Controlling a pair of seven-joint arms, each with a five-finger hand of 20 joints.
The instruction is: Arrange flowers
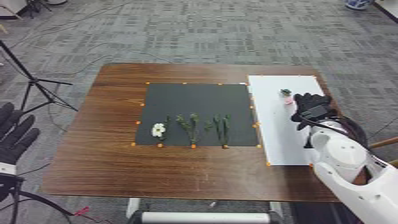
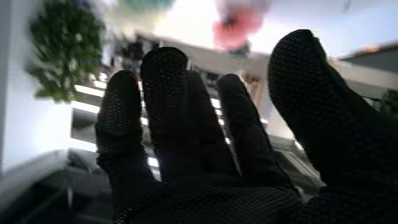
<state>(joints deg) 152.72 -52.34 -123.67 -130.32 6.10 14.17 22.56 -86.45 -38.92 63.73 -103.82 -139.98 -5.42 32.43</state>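
Left of the tabletop (image 1: 98, 172), the left hand (image 1: 14, 142) is loose, near a black tripod (image 1: 33, 80). A white flower (image 1: 158, 130) and green stems (image 1: 193, 129) lie on the black mat (image 1: 197, 100). A pink flower (image 1: 289, 101) is on the white sheet (image 1: 282, 135), beside the relaxed right hand (image 1: 313, 106). The right arm (image 1: 342, 152) hides some of the sheet's edge.

Head view: left hand (image 1: 14, 141) and right arm (image 1: 342, 155) are cut off by the picture's edges. Right wrist view: pink flower (image 2: 236, 31) and green leaves (image 2: 64, 50) are blurred.
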